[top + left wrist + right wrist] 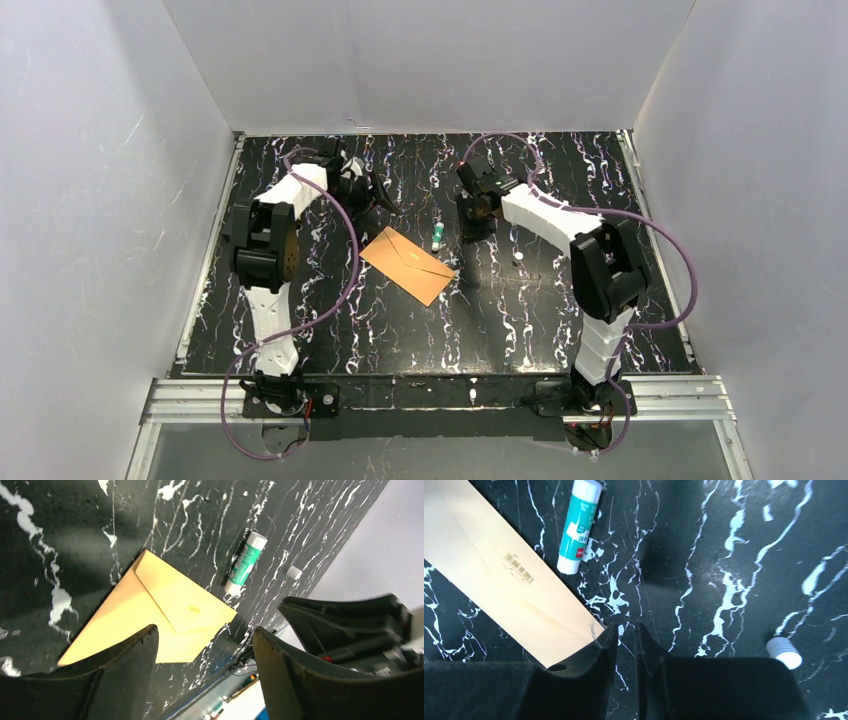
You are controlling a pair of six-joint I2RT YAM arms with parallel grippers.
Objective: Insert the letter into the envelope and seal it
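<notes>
Overhead view of a black marbled table (500, 320) w/ an orange-brown envelope (407, 265) lying flat at its centre. Its pointed flap (185, 600) is folded down. The letter isn't visible anywhere, so it's prob. inside the envelope. An uncapped glue stick (438, 236) lies just beside the envelope's far-right edge, and its white cap (517, 257) sits further right, apart.

The sealing step looks nearly done. To finish well: press along the flap's edges w/ flat fingers, pin a corner w/ the other arm so the envelope can't slide, and stay clear of the glue stick.

The left claw (205, 632) is beyond the envelope's far-left edge w/ fingers spread wide, holding nothing. The right claw (625, 629) is near the envelope's right corner w/ only a narrow slit btwn its fingers, also empty. Neither appears to touch the envelope.
</notes>
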